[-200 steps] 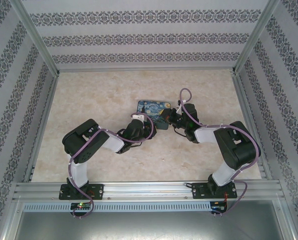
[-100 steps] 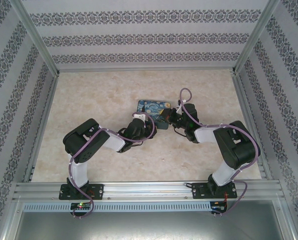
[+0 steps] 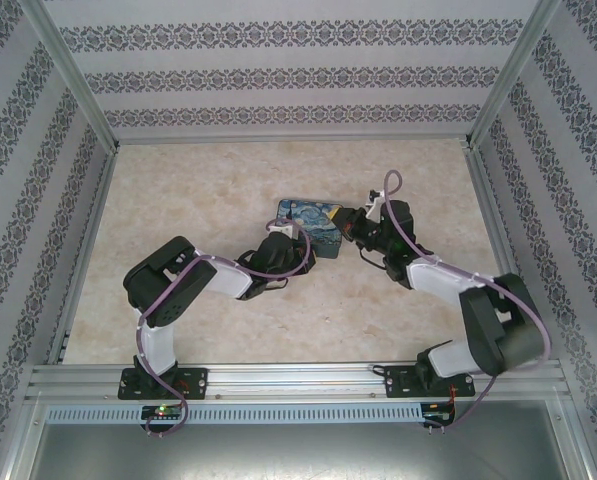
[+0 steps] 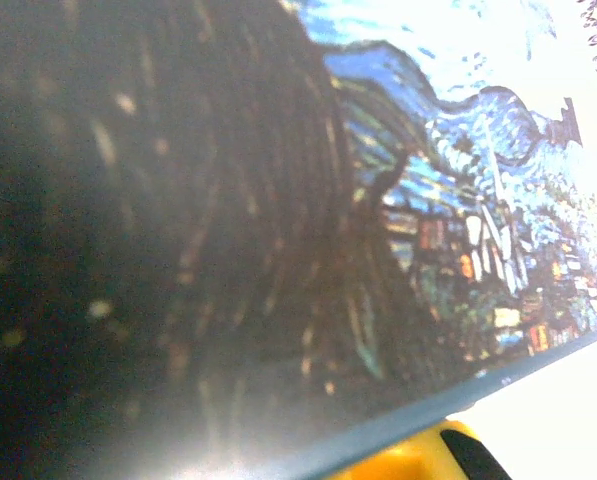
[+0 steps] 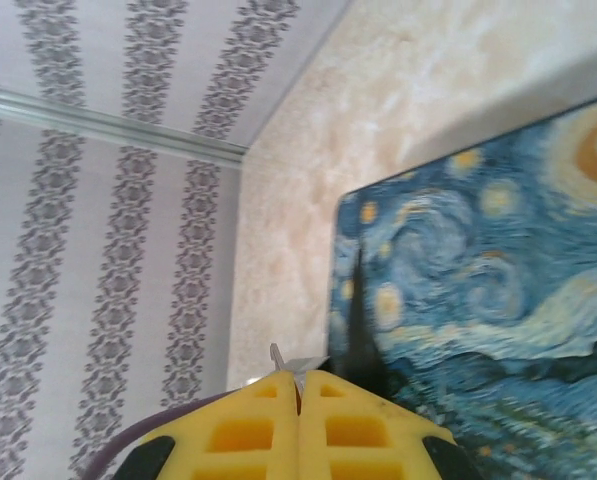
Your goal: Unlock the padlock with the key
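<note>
Evidently the step in hand is lifting the right gripper away from the box's front: low in the right wrist view, the right gripper [image 5: 300, 378] has its yellow fingers [image 5: 238, 430] pressed together with no key to be seen between them, just beside the tin box [image 5: 478, 300]. At the centre of the top view, the left gripper [image 3: 296, 242] sits at the box's near edge; whether its fingers are clenched I cannot tell. The teal patch at the box's lower right corner is its own front side; the padlock I cannot make out. Counted on the tabletop [image 3: 178, 200]: one box, two grippers.
</note>
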Tool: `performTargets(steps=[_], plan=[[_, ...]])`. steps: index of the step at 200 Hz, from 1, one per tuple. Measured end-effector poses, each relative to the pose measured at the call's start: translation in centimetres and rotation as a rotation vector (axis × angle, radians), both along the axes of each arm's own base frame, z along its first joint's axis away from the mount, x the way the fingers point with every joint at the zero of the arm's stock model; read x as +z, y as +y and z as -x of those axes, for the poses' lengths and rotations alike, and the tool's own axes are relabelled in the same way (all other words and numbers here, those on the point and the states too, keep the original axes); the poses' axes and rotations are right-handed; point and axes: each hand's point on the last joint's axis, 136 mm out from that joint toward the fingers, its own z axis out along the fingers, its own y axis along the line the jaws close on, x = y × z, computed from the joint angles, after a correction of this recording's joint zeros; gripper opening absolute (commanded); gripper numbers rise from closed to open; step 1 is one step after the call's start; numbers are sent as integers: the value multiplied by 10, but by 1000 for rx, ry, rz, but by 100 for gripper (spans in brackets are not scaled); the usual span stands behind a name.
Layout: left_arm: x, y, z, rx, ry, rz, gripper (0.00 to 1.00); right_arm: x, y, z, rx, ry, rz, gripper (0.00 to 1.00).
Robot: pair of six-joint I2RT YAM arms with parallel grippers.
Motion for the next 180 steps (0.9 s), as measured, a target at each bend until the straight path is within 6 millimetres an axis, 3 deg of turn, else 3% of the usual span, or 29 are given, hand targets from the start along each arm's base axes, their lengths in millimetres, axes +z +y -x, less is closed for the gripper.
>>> performTargets(steps=[12,26,61,89,115,180], plan=[[0,1,0,-2,15,11,0,6,-2,10,4,-21,-8,0],[1,2,0,-4,36,27,0,0,-5,27,11,-15,-5,0],[5,2,0,-22,104,78,0,-51,-11,76,42,88,32,0],[13,-3,1,-40,152,126,0,-83,-18,100,45,161,55,0],[18,-7,4,-51,192,171,0,-92,-17,108,53,181,53,0],[34,-6,9,-13,234,267,0,-95,-11,97,32,188,3,0]])
